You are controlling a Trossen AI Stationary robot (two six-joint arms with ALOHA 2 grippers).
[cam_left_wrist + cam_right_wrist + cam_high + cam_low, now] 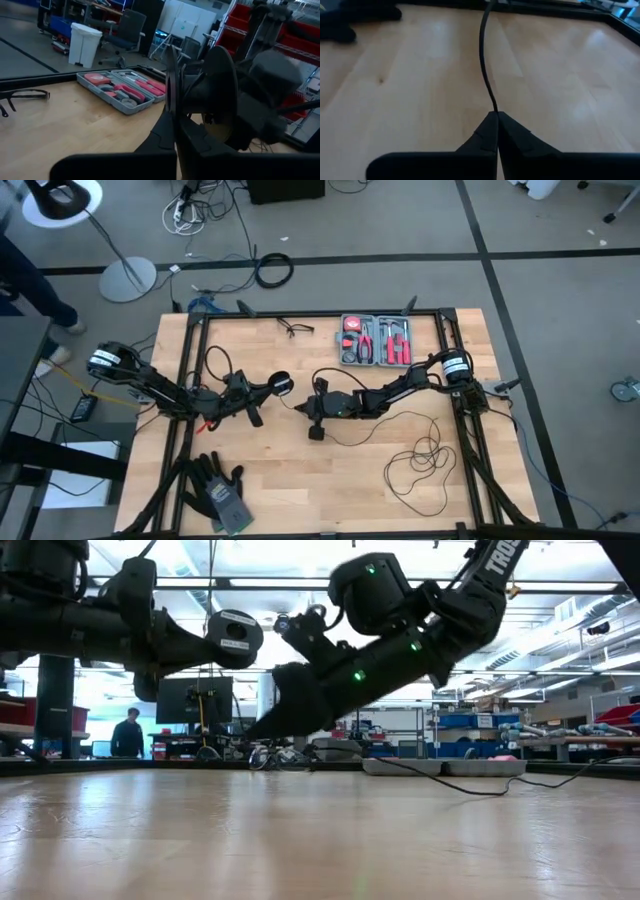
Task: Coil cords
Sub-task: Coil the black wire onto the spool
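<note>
At table centre, high view: thin black cable (pixel 415 462), one item, its slack lying in loose loops toward five o'clock on the wooden table (pixel 300 490), a single strand running from there toward the middle; not yet coiled. Puck end (pixel 283 384), small, round, black with pale centre, carried just at nine o'clock of centre by the left gripper (pixel 272 387), whose fingers (pixel 172 135) are pressed together on it; the hold appears meant to anchor one end so the cable can be wound against it. Right gripper (pixel 307 409), immediately at three o'clock of the puck, fingers (pixel 495 132) closed on the strand, which rises straight from the fingertips in the right wrist view; the pinch looks placed close to the anchored end so the next length can be drawn in as a loop. Both grippers ride above the tabletop in the low view, keeping the cable free of drag. Also present: open grey tool case (pixel 375 340) at one o'clock; small glasses-like wire item (pixel 292 328) at twelve; black gloves (pixel 220 485) at seven. Ring of thicker cable (pixel 273 270) on the floor beyond twelve, not part of the job.
</note>
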